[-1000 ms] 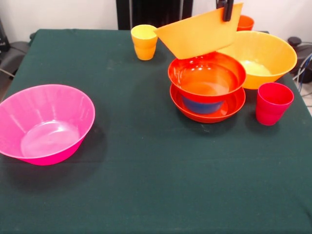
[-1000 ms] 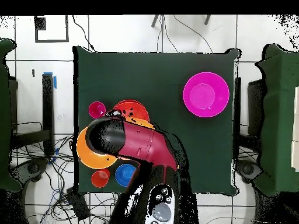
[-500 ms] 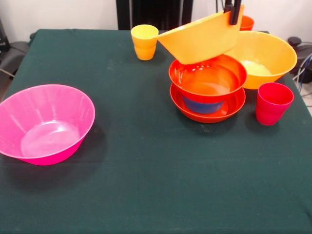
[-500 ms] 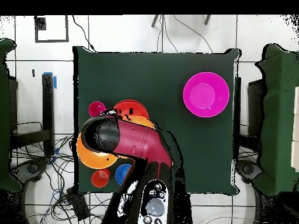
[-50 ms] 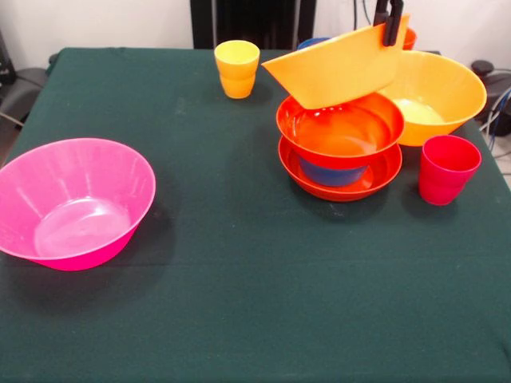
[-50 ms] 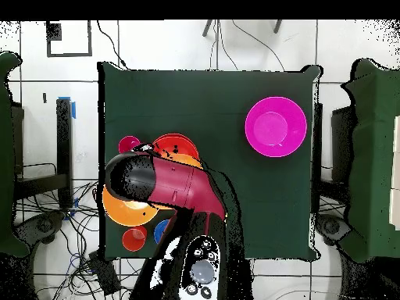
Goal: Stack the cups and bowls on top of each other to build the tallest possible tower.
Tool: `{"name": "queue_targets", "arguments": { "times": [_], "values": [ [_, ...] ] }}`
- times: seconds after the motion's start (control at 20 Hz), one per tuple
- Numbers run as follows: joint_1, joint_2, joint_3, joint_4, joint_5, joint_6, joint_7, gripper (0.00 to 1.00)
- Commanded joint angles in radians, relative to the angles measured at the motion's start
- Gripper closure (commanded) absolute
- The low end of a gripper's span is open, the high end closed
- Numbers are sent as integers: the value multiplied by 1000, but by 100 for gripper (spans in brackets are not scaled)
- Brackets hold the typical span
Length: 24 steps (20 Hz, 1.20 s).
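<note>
My gripper is shut on the rim of a large orange-yellow bowl. That bowl hangs tilted just above the tower, a red-orange bowl on a small blue bowl inside a shallow red-orange bowl. A second orange-yellow bowl stands right of the tower, with a red-pink cup in front of it. The yellow cup sits at the back, and an orange cup peeks out behind the gripper. The pink bowl rests far left. In the overhead view the arm partly covers the tower.
Another blue bowl shows its rim behind the held bowl. In the overhead view the pink bowl stands apart from the cluster of the red-pink cup, orange-yellow bowl, orange cup and blue bowl.
The held orange-yellow bowl has shifted slightly right and changed tilt above the tower, uncovering a blue bowl's rim behind it. Everything on the table stayed put.
</note>
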Motion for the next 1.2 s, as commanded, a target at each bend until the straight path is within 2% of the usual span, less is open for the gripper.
{"name": "queue_targets", "arguments": {
  "times": [0.05,1.2],
  "values": [
    [9,27,34,-68,-46,-4,62,100],
    [9,57,8,-153,-64,48,46,100]
  ]
}}
